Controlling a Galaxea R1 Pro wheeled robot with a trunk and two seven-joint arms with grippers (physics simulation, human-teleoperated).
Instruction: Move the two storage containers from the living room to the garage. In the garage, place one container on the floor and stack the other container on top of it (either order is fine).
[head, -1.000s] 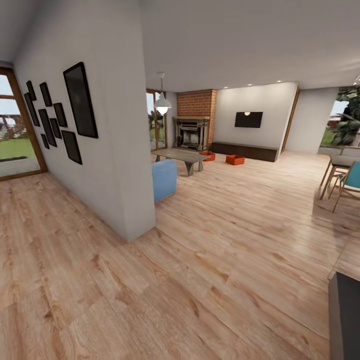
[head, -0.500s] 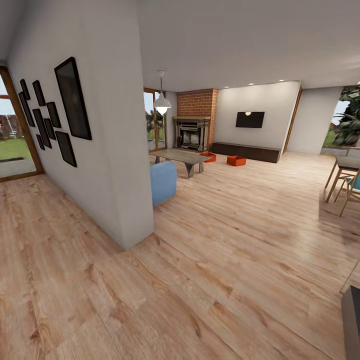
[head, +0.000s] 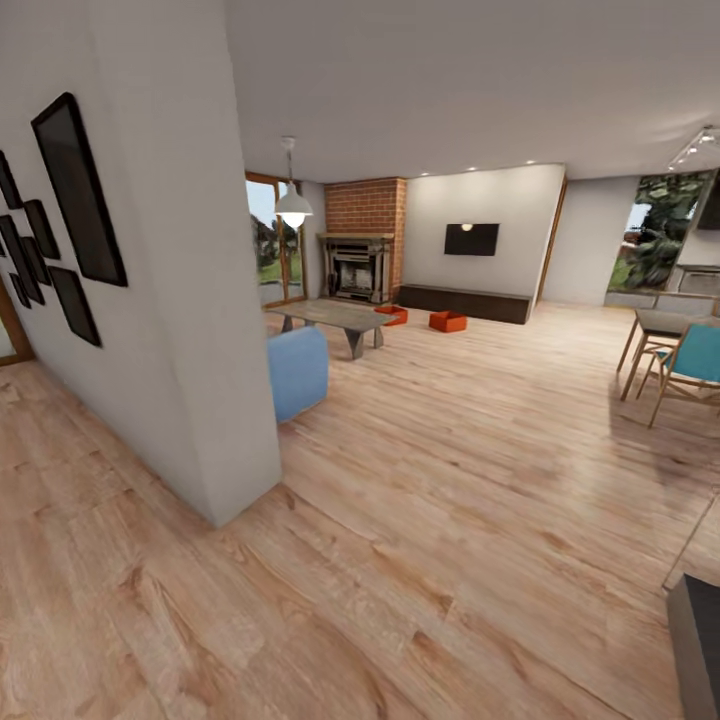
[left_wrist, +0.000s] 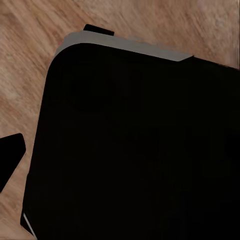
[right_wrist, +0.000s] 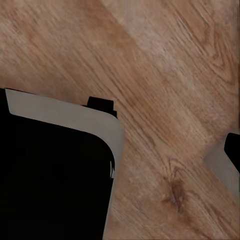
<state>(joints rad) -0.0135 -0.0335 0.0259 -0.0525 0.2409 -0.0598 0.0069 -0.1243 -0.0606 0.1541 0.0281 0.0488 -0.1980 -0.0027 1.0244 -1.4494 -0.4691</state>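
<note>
You're on the approach leg: both storage containers (head: 447, 321) sit on the living room floor (head: 480, 420) near the fireplace (head: 355, 268). Drive closer. Both grippers are empty; wrist views show the wood floor.

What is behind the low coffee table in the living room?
Behind the coffee table stand the brick fireplace and one red-orange storage container, partly covered by the table. The second container sits in full view to its right.

Two red-orange storage containers (head: 391, 315) (head: 447, 321) on the wood floor; one blue sofa (head: 296, 371); one coffee table (head: 335, 318); one fireplace (head: 355, 267); one pendant lamp (head: 293, 208).
</note>
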